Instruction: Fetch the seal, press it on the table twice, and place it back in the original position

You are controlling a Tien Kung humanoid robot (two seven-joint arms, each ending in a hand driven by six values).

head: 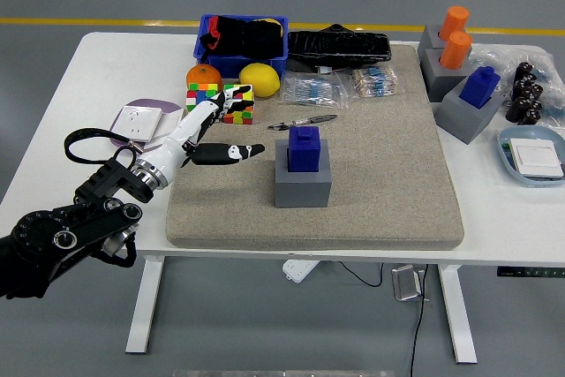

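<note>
The left robot hand point(207, 134) reaches in over the left edge of the grey felt mat point(371, 192) on the white desk point(106, 68), its fingers spread and relaxed, grasping nothing. The blue seal point(305, 147) sits upright in its grey holder point(303, 183) on the mat, just right of the fingertips and apart from them. Behind the hand lie two Rubik's cubes point(221, 101), an orange point(202, 76) and a lemon point(259, 80), in front of a blue bin point(212, 24). A pen point(302, 122) lies behind the seal. No writing or brand is legible anywhere.
</note>
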